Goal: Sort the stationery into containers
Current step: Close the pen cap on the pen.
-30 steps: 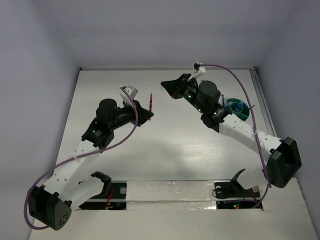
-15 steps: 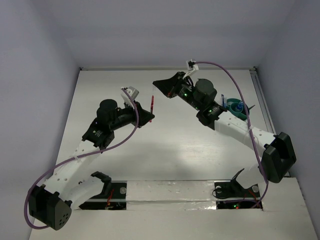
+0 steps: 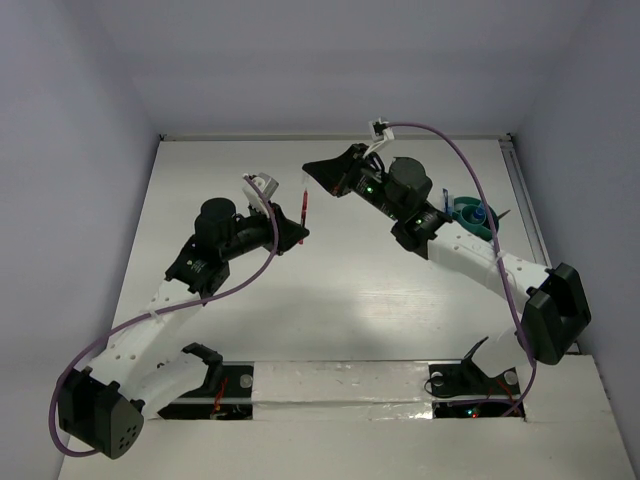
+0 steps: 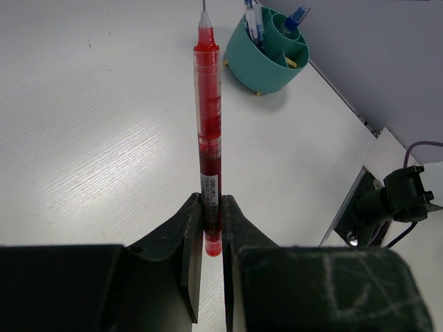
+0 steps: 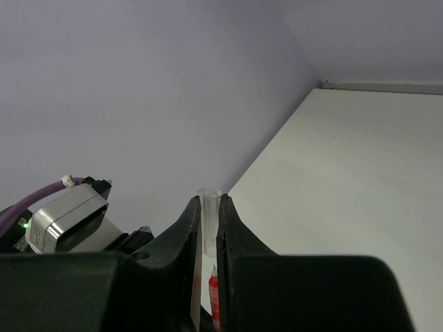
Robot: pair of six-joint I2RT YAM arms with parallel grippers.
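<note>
So the left gripper (image 4: 211,207) was clamped tight on the bottom end of a red pen (image 4: 208,124). In the left wrist view the pen stuck straight up the middle of the frame, its bare tip at the very top edge. No cap on it.

The right gripper (image 5: 210,207) had its fingers pinched on a little clear cap (image 5: 209,202), which poked out above the fingertips in the centre of the right wrist view. At the bottom of that same shot, the pen's tip showed in the gap between the fingers, right under the cap. Couldn't tell if the two were touching or just lined up close.

From the top camera both arms met in the upper middle of the frame, above the table (image 3: 330,300). The left one reached in from the lower left and the right one from the right. The pen was a thin red line between the two grippers, with the right gripper's tip just beside its upper end.

The teal tub (image 4: 255,66) sat in the upper right of the left wrist view, on the table near its edge. A couple of blue pens (image 4: 252,19) stood in its compartments. In the top view the tub was at the right, mostly in plain view beside the right arm and well apart from the red pen.
</note>
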